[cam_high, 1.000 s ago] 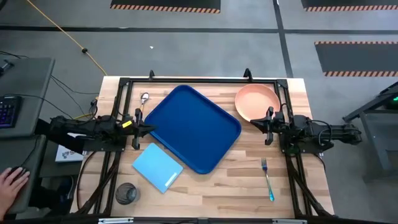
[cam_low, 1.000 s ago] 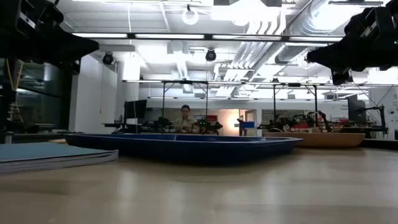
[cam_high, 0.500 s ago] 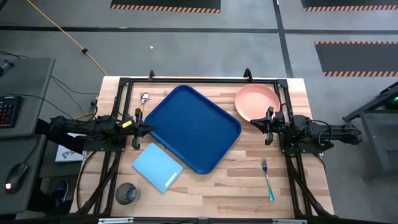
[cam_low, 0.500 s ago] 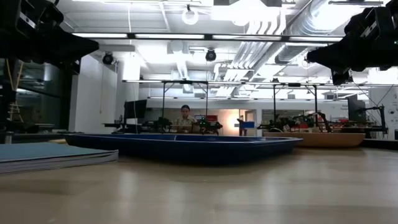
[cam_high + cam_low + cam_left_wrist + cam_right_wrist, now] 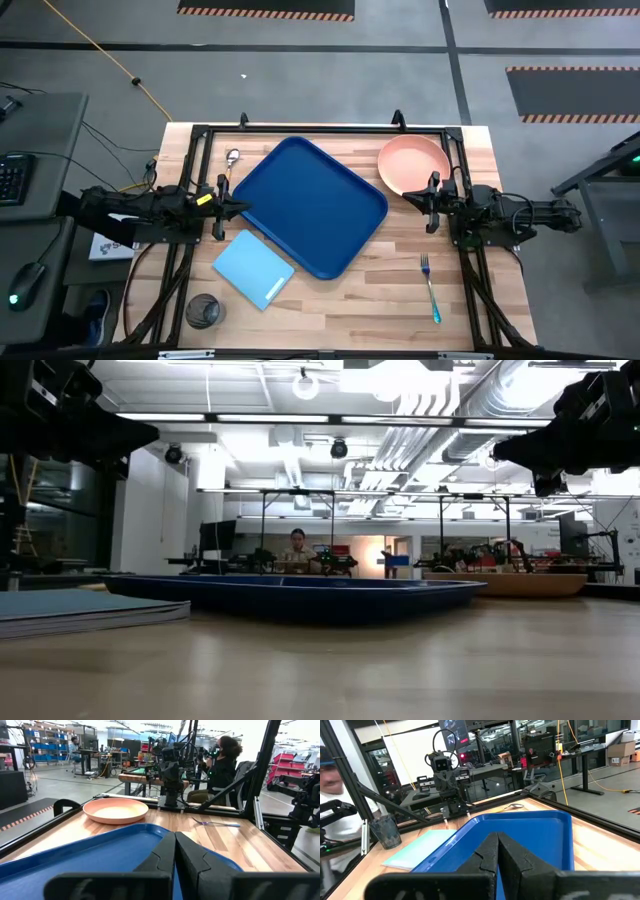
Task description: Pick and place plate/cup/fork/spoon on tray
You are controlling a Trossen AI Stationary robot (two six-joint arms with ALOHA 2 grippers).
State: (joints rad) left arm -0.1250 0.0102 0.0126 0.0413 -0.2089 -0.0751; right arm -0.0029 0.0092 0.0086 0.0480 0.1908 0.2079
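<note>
Nothing has been placed yet, judging by how things lie: the tray [image 5: 311,206] sits bare in the middle of the high view, turned at an angle on the table [image 5: 390,290], and all four items are still off it.

The plate [image 5: 413,165] rests on the table at the upper right of the high view, just beside the tray's right corner. The fork [image 5: 430,288] lies at the lower right, well apart from the tray, its teal handle towards the frame's bottom edge. The spoon [image 5: 231,164] lies at the upper left, near the tray's left edge, with its silver bowl uppermost; its handle is partly hidden by the left arm. The cup [image 5: 202,311] stands at the lower left corner of the table, near a light-blue flat rectangle [image 5: 253,269] that lies just beside the tray's lower-left edge.

The left pincer [image 5: 236,207] hangs at the left-centre of the high view, over the tray's left edge, clenched and carrying nothing; its own wrist view shows the two fingers pressed together with the blue tray beneath. The right pincer [image 5: 419,203] hangs at the right-centre, overlapping the plate's lower-right edge in the frame, likewise clenched and empty, its fingers meeting in its wrist view. In the low view both arms sit high, clear of the table.

So the whole job is left: plate, cup, fork and spoon each need lifting onto the tray. The right arm looks best placed for the plate, the left for the spoon
</note>
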